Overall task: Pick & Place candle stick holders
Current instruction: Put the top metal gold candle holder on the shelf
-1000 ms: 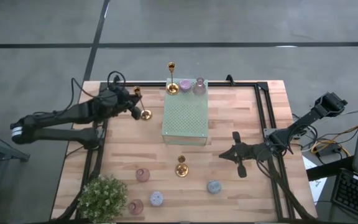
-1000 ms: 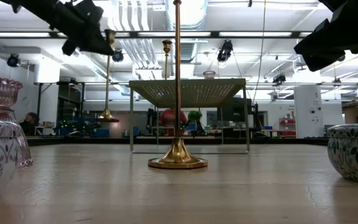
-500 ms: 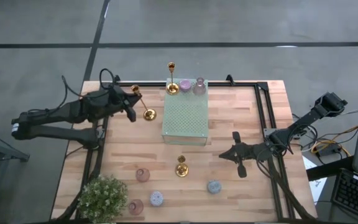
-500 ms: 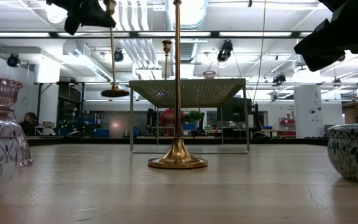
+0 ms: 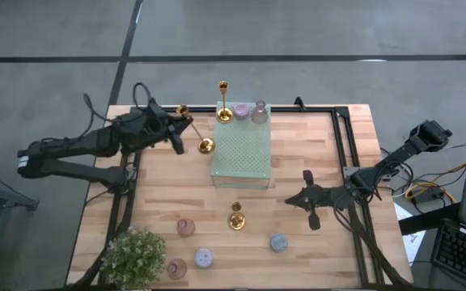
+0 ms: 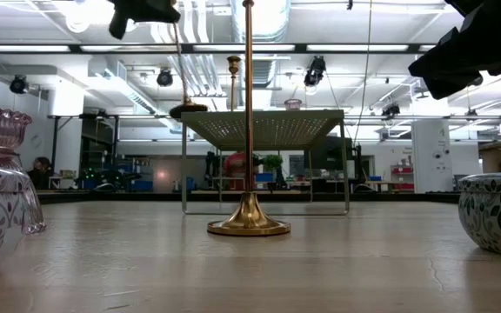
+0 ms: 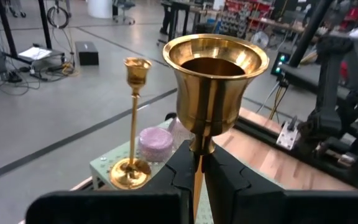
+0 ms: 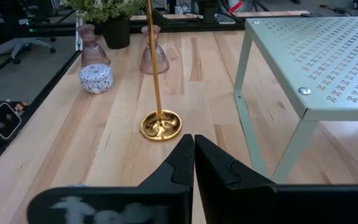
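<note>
My left gripper [image 5: 180,123] is shut on a slim gold candlestick [image 5: 194,129], held in the air just left of the pale green perforated stand [image 5: 243,153]. The candlestick's round base [image 6: 188,110] hangs at about the height of the stand's top. On the stand's far end stand another gold candlestick [image 5: 224,113], a lilac holder [image 5: 241,111] and a pink holder [image 5: 259,113]. A third gold candlestick [image 5: 235,217] stands on its base on the table. My right gripper [image 5: 310,204] is shut and empty, to the right of that third candlestick. My left gripper pinches the candlestick's thin stem [image 7: 197,163] between its two fingers, just below the flared cup [image 7: 215,74]. The fingers come from the table's left and lie across the stem. The candlestick hangs nearly upright below them, its base clear of table and stand.
Small squat holders stand near the front edge: pink [image 5: 185,228], pale blue [image 5: 204,258], pink [image 5: 176,268] and blue-grey [image 5: 278,242]. A bushy potted plant [image 5: 133,255] stands at the front left. A black frame rail [image 5: 342,145] runs along the table's right side.
My left gripper has risen and gone toward the table's right, toward the green stand, carrying the gold candlestick. The candlestick's base has come up from well below the stand's top to about level with it, close to the stand's left edge.
</note>
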